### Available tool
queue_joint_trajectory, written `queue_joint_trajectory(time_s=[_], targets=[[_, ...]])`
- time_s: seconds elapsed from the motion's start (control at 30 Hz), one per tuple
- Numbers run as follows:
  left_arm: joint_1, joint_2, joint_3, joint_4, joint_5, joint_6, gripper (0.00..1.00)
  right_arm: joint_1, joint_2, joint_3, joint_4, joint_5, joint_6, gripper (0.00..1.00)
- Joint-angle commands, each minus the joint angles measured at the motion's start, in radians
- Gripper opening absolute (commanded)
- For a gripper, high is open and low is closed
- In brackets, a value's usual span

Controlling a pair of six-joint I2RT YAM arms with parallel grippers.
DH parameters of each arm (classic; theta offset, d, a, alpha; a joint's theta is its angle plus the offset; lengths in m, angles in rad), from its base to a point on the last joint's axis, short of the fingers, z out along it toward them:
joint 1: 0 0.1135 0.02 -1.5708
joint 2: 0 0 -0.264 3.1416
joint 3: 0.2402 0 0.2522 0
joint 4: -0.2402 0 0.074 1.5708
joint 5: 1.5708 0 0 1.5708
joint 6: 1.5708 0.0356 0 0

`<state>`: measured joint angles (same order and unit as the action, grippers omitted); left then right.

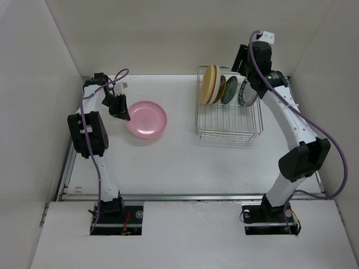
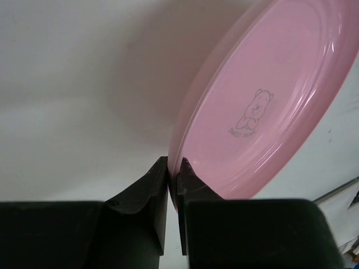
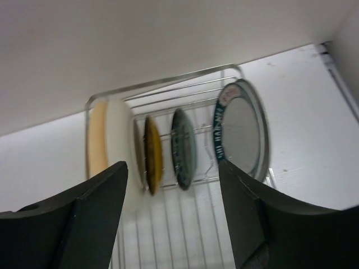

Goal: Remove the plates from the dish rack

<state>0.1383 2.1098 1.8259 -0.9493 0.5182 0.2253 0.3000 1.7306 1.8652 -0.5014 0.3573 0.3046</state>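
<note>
The pink plate is held face up just above the table left of centre. My left gripper is shut on its left rim. In the left wrist view the fingers pinch the pink plate's edge. The silver wire dish rack stands at the back right. Upright in it are a tan-yellow plate, a cream-white plate, a small dark plate with yellow, a grey-teal plate and a white plate with a teal rim. My right gripper hangs open above the rack's back end, empty.
White walls close in the table at the back, left and right. The right wrist view shows the tan plate, the cream-white plate, the dark yellow plate, the grey-teal plate, the teal-rimmed plate and the rack's bars below the open fingers.
</note>
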Motion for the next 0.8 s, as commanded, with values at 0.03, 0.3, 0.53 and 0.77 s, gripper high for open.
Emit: queue_joint_trajectory(time_s=[0.03, 0.3, 0.53, 0.77], targets=[[0.030, 0.053, 0.099, 0.044, 0.025, -0.073, 0.00, -0.062, 0.036, 0.025, -0.035, 0.221, 0.007, 0.70], [0.030, 0.187, 0.196, 0.043, -0.023, -0.118, 0.00, -0.206, 0.151, 0.078, -0.025, 0.151, 0.036, 0.31], [0.030, 0.219, 0.265, -0.005, -0.041, -0.118, 0.60, -0.249, 0.253, 0.175, -0.048, 0.132, 0.001, 0.48], [0.030, 0.230, 0.323, -0.014, -0.050, -0.139, 0.75, -0.259, 0.311, 0.187, -0.048, 0.157, -0.053, 0.33]])
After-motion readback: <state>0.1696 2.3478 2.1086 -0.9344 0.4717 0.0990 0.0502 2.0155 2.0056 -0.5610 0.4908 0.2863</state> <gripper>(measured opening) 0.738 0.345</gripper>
